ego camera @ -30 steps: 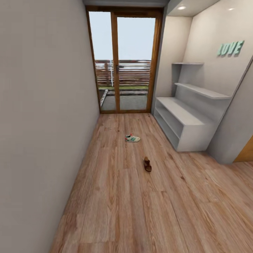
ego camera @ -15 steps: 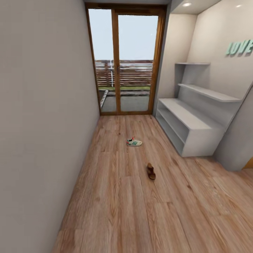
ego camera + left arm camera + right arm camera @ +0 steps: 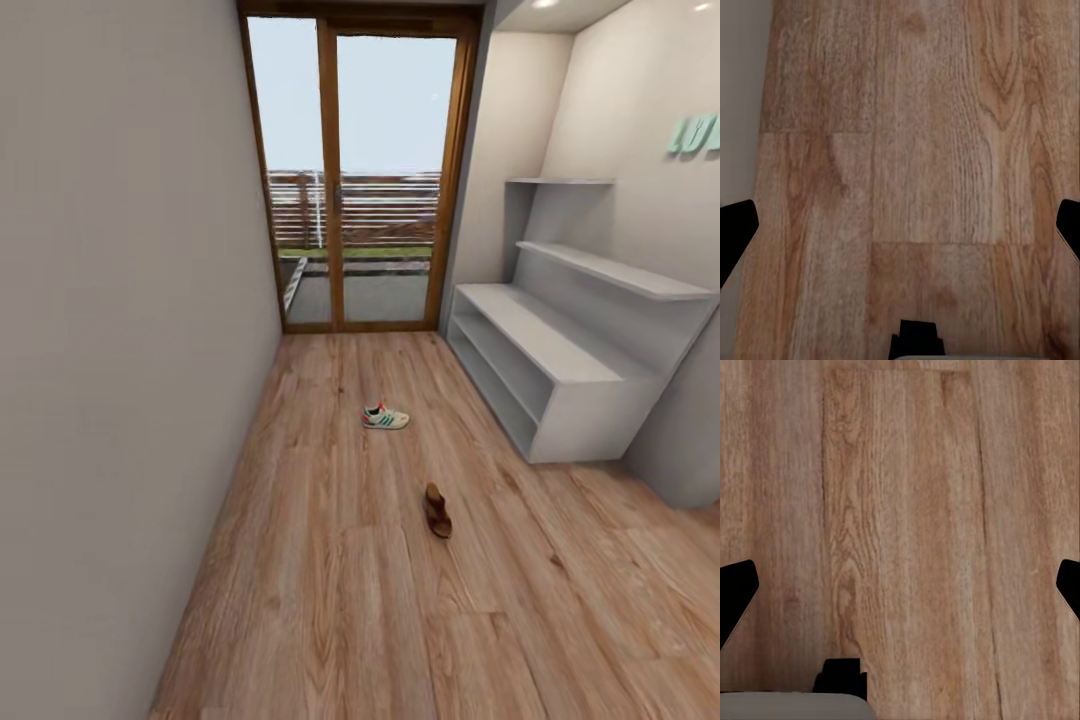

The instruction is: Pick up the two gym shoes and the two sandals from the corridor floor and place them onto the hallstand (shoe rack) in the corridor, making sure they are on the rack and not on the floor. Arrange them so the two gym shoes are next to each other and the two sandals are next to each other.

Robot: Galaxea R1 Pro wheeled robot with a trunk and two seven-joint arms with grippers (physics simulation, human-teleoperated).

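Left gripper (image 3: 900, 225) spread wide over bare floor (image 3: 907, 150), right gripper (image 3: 900, 585) likewise apart, rack (image 3: 560, 370) shelves bare in head view, one sneaker (image 3: 385, 418) and one sandal (image 3: 437, 511) apart on corridor planks near it.

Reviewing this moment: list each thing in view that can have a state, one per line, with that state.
gym shoe: upright on the floor, not racked.
sandal: flat on the floor, apart from the shoe, nearer the robot.
hallstand: bench top and visible shelves bare.
glass door: shut.
left pincer: open, over bare floor.
right pincer: open, over bare floor.
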